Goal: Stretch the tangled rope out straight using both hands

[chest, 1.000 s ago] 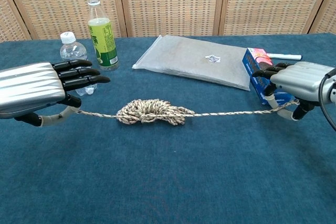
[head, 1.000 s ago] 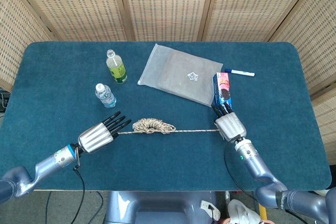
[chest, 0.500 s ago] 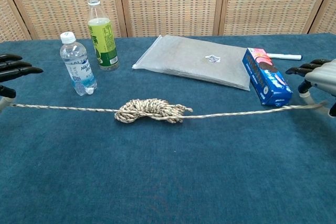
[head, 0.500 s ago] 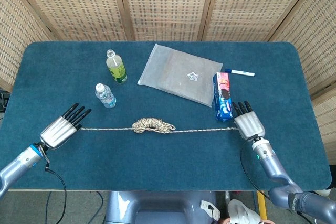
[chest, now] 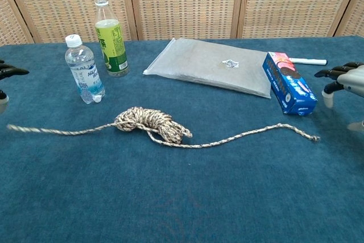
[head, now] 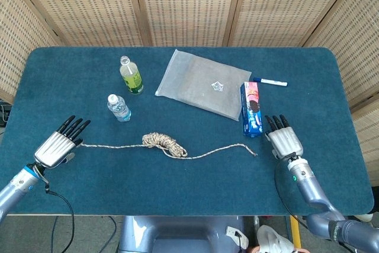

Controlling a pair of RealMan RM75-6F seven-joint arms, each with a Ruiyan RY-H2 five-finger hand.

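Head view: rope (head: 169,145) lies slack, its middle bunched in a coil.

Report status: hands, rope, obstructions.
Both hands open: left hand, right hand. Beige braided rope lies slack, still bundled mid-length, right end free. Blue snack box near right hand.

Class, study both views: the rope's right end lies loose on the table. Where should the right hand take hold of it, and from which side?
Probably the bare tip of the rope, at, pinched from above. It lies flat on the table, free of the bundle, close to the right hand, which is apart from it. Approach from the right, clear of the blue box.
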